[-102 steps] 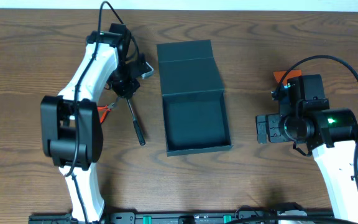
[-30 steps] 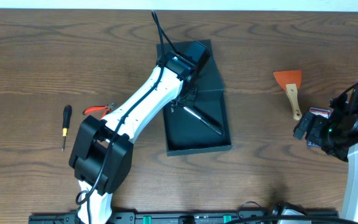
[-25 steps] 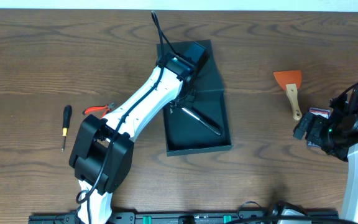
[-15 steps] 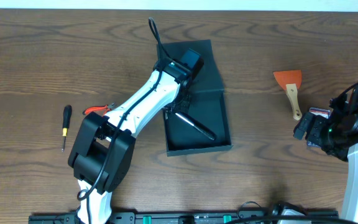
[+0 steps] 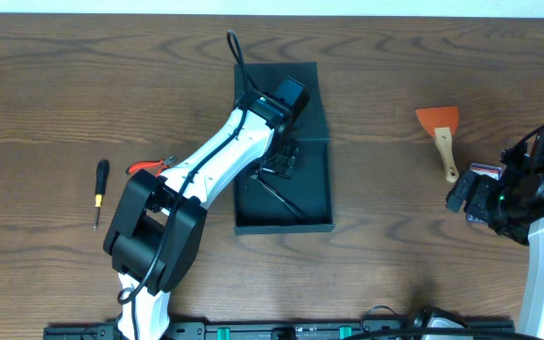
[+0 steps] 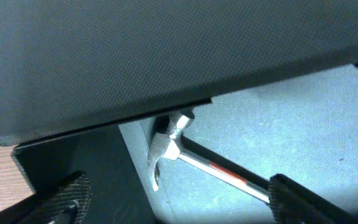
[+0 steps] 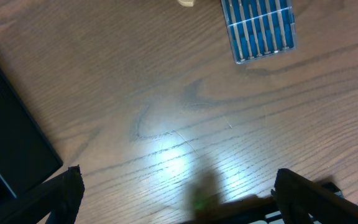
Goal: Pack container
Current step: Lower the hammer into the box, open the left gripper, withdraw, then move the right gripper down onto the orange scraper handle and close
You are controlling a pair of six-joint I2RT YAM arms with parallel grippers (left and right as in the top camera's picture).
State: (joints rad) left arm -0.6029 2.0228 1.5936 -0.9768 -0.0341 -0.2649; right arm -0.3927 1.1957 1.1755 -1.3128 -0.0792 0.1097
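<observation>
The container (image 5: pixel 314 179), a dark box with its flap lid (image 5: pixel 286 99) folded back, lies open at mid-table. A hammer (image 5: pixel 277 196) lies slanted on its floor. My left gripper (image 5: pixel 284 161) hovers over the box's far end, open and empty. In the left wrist view the hammer (image 6: pixel 166 142) rests on the box floor (image 6: pixel 278 118) between and beyond the spread fingers (image 6: pixel 73 194), touching neither; my left gripper (image 6: pixel 182 202) holds nothing. My right gripper (image 5: pixel 470 198) stands open over bare wood at the right, seen also in the right wrist view as my right gripper (image 7: pixel 188 196).
An orange scraper (image 5: pixel 439 123) with a wooden handle lies at the back right. A blue bit case (image 7: pixel 260 28) sits by the right gripper. Left of the box lie red-handled pliers (image 5: pixel 149 167) and a small screwdriver (image 5: pixel 99 189).
The left gripper has opened and let go of the hammer, which now lies in the box. The box has slid left and squared up. The right arm has moved further right.
</observation>
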